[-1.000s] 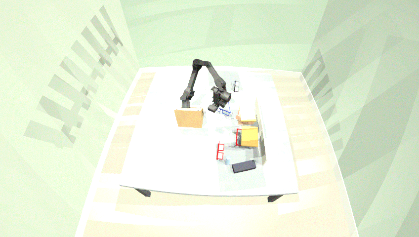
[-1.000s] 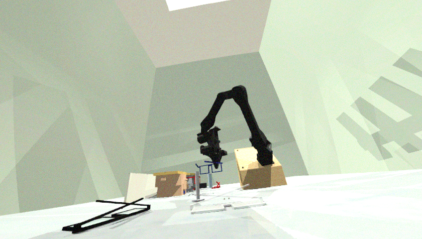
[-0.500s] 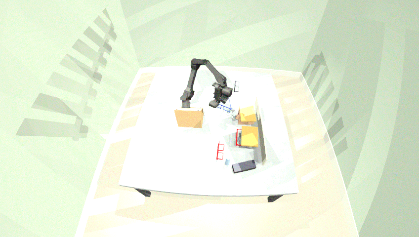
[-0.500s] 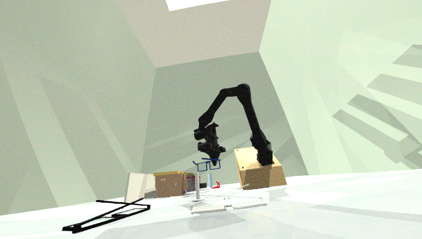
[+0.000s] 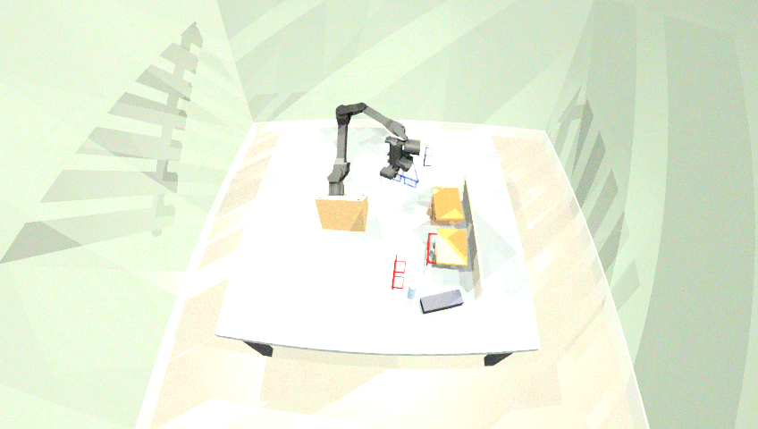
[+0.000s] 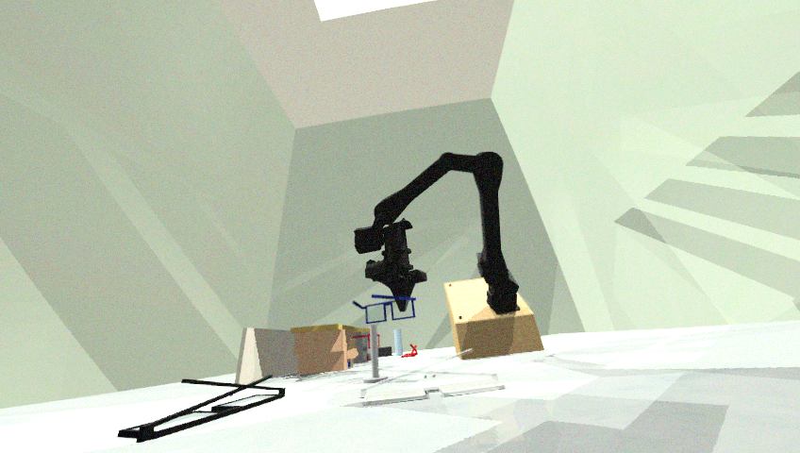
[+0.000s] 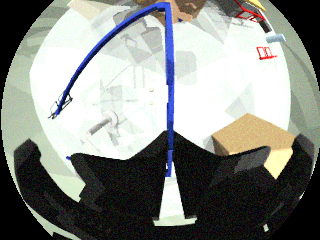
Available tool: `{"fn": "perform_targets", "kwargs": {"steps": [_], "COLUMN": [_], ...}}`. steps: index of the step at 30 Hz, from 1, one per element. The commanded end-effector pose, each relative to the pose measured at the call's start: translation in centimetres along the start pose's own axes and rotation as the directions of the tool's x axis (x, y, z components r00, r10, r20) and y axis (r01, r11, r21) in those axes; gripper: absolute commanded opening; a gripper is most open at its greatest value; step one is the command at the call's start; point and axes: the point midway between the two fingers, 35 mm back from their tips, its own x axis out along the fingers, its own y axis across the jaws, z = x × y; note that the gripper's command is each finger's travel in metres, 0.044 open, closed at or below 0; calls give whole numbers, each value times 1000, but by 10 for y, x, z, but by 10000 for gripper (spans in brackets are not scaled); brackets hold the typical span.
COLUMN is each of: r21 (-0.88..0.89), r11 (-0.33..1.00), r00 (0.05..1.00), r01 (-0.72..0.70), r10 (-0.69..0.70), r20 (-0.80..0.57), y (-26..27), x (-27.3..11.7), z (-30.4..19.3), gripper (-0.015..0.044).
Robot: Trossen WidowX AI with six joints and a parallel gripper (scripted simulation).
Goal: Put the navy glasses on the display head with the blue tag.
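My gripper (image 6: 402,307) (image 7: 168,134) is shut on the front frame of the navy glasses (image 6: 393,297) (image 7: 170,75), near one end, and holds them above the table. The front frame looks edge-on in the wrist view, with the temples off to its left; one temple is mostly hidden behind a finger. The head with the blue tag (image 5: 447,204) (image 6: 317,353) wears no glasses and stands away from the held glasses; its small blue tag shows in the exterior view (image 6: 349,363). The other head (image 5: 451,248) wears red glasses (image 5: 428,248).
A pale panel (image 5: 471,233) stands behind the heads. Black glasses (image 5: 424,155) lie at the back. A thin post (image 6: 374,353) stands near the held glasses. Red glasses (image 5: 393,273), a light-blue cylinder (image 5: 411,292) and a dark case (image 5: 442,301) lie nearer the front. The arm stands on a wooden block (image 5: 342,214).
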Motion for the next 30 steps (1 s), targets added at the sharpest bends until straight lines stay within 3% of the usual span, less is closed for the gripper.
{"fn": "perform_targets", "kwargs": {"steps": [1,14,23,30], "r21": [-5,-7,-8,-8], "r11": [1000,999,999,999], "r00": [1000,999,999,999], "r01": [-12,-49,-49,-48], "r10": [12,49,49,48], "r20": [9,-14,-15,-14], "y": [24,74,75,77], "x": [-4,-9,-7,20], "z": [-16,-78,-78,-77], "gripper": [0,0,0,0]}}
